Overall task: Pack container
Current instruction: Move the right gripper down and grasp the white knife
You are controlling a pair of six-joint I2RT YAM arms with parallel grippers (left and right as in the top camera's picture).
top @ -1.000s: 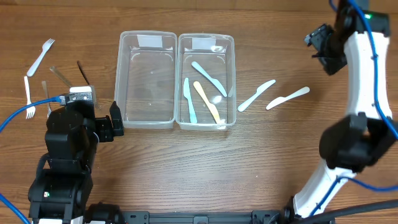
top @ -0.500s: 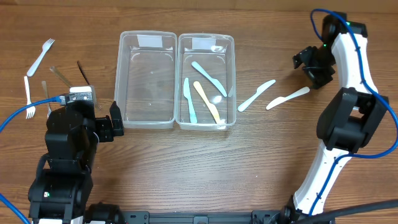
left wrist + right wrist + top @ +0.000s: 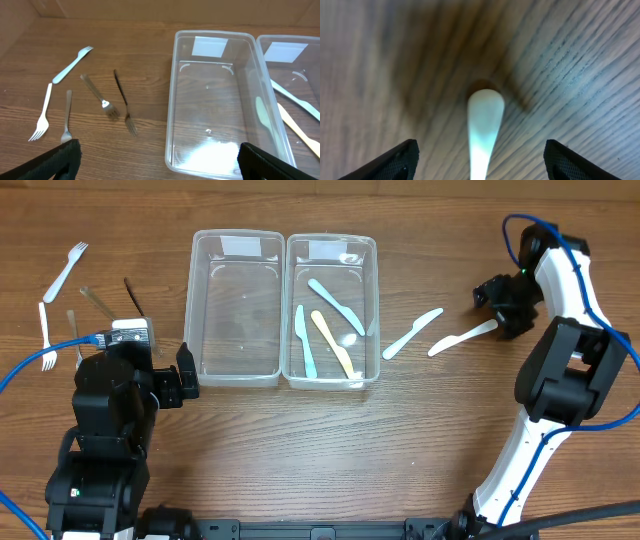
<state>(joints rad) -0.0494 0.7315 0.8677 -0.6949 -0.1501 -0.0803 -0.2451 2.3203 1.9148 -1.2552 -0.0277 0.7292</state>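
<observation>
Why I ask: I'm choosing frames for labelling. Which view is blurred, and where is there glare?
Right wrist view: very close, the handle of the white knife is soft-edged, the table is smeared on the left with crisper grain on the right, and a dark shadow rings the handle tip. Left wrist view: sharp, with a bright glare patch on the floor of the empty container. Overhead view: evenly lit and sharp.

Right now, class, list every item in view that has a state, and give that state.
Left container: empty.
Right container: holds three knives.
Loose knives: two, on table.
Forks: five, on table.
Left end effector: open, empty.
Right end effector: open, over knife handle.
</observation>
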